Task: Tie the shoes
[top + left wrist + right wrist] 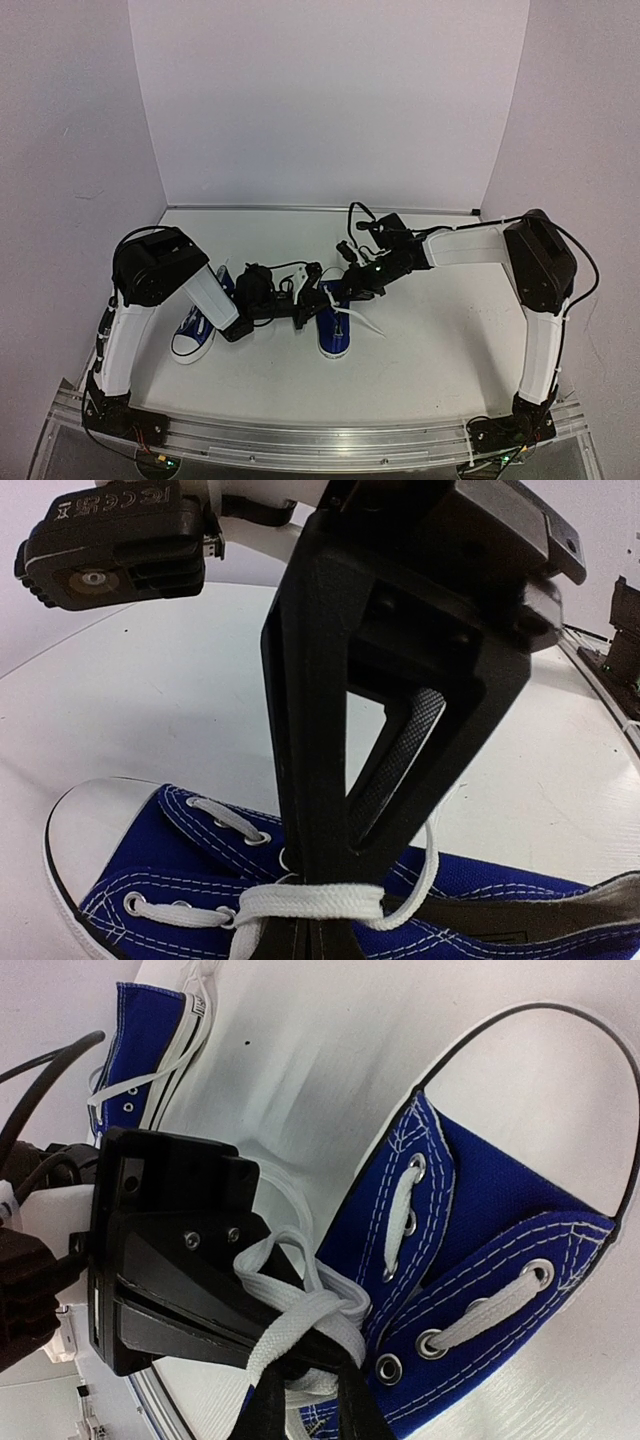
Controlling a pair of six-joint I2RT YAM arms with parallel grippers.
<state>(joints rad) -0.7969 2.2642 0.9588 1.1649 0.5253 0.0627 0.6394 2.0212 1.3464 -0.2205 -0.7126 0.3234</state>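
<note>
Two blue sneakers with white toe caps lie on the table. The left shoe (194,336) lies untouched; it also shows in the right wrist view (150,1020). Both grippers meet over the laces of the right shoe (335,335). My left gripper (308,304) has its jaws together, and a flat band of white lace (310,902) wraps across its fingertips above the blue upper (150,880). My right gripper (315,1385) is closed around a knotted bunch of lace (300,1310) beside the eyelets of the shoe (500,1220). One loose lace end (366,323) trails right.
The white table (430,340) is boxed in by pale walls at the back and on both sides. A metal rail (330,440) runs along the near edge. The left gripper's black body (170,1260) crowds the right wrist view.
</note>
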